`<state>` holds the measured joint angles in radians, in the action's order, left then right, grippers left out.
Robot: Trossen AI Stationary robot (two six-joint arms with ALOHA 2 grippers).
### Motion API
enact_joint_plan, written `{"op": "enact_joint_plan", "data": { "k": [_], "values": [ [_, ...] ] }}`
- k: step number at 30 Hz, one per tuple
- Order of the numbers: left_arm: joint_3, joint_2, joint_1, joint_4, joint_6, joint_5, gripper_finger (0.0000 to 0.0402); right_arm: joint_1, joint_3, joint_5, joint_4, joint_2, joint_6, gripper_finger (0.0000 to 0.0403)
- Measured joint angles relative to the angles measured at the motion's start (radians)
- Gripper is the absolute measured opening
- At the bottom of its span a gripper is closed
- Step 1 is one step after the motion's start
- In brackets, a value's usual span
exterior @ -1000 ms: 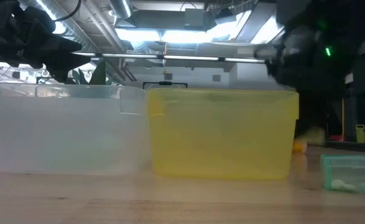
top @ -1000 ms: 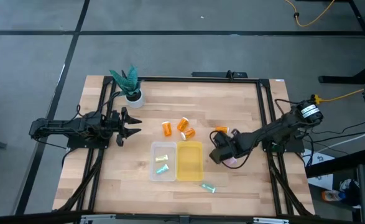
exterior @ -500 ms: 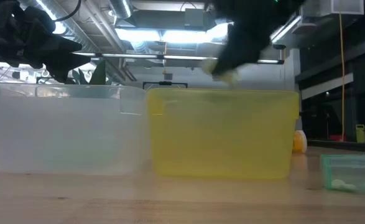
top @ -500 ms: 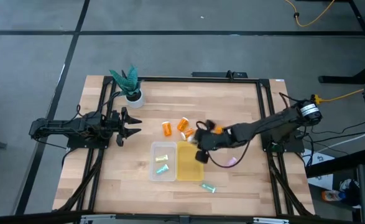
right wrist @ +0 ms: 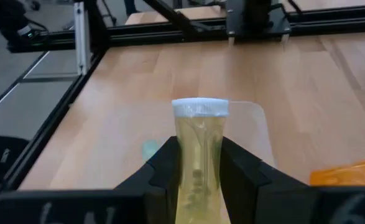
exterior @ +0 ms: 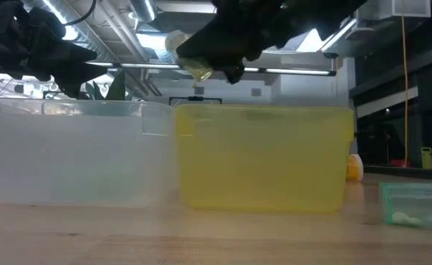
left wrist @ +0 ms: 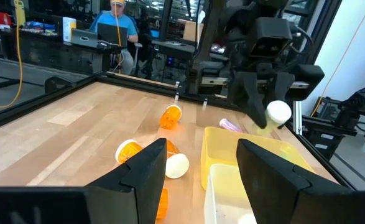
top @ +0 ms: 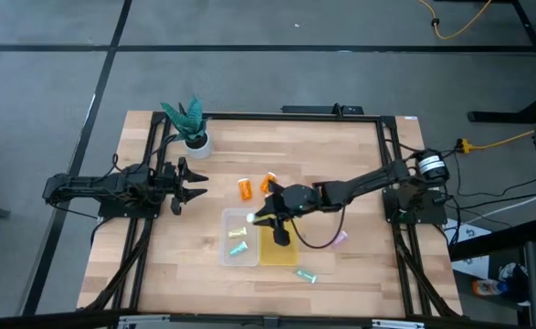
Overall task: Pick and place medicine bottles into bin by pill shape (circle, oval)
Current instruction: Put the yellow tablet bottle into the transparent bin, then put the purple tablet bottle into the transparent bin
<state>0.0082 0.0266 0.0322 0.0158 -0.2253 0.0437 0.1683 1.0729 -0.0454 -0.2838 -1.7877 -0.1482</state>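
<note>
My right gripper is shut on a yellow-green vial with a white cap. It holds the vial in the air over the shared wall of the clear bin and the yellow bin. The vial also shows in the low view. Two vials lie in the clear bin. Orange bottles lie on the table behind the bins. A teal vial and a purple vial lie on the table. My left gripper waits open at the table's left side. My right gripper pinches the vial's body between its two fingers, below the cap. The cap end sticks out past the fingertips. The fingers come from the table's right side, along the vial. The vial is lifted clear above the bins' rims, cap toward the table's left.
A white pot with a green plant stands at the far left corner. Black frame rails run along the table's sides. Orange bottles lie to the right of my left gripper, behind the bins. A person sits in the room behind the table.
My right gripper has swept from near the purple vial toward the table's left, carrying the yellow-green vial clear of the table. It now hangs over the wall between the two bins. My left gripper has kept still.
</note>
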Motion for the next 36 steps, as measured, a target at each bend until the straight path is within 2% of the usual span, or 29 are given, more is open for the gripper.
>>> {"op": "enact_joint_plan", "data": {
  "k": [10,16,18,22,30,36],
  "values": [
    [0.000,0.000,0.000,0.000,0.000,0.000,0.0190,-0.028,0.000,0.024,-0.078,-0.003,-0.003,0.0184],
    [0.000,0.000,0.000,0.000,0.000,0.000,0.0190,-0.030,0.000,0.020,-0.040,0.010,-0.001,0.0203],
    [0.000,0.000,0.000,0.000,0.000,0.000,0.0190,-0.036,0.000,0.031,0.036,0.038,-0.004,0.0202],
    [0.000,0.000,0.000,0.000,0.000,0.000,0.0190,-0.050,0.000,0.121,0.270,0.136,-0.081,0.0195],
    [0.000,0.000,0.000,0.000,0.000,0.000,0.0190,-0.011,0.001,0.399,0.785,0.396,-0.251,0.0172],
    [0.000,0.000,0.000,0.000,0.000,0.000,0.0190,0.057,0.001,0.401,1.164,0.525,-0.462,0.0162]
  ]
}}
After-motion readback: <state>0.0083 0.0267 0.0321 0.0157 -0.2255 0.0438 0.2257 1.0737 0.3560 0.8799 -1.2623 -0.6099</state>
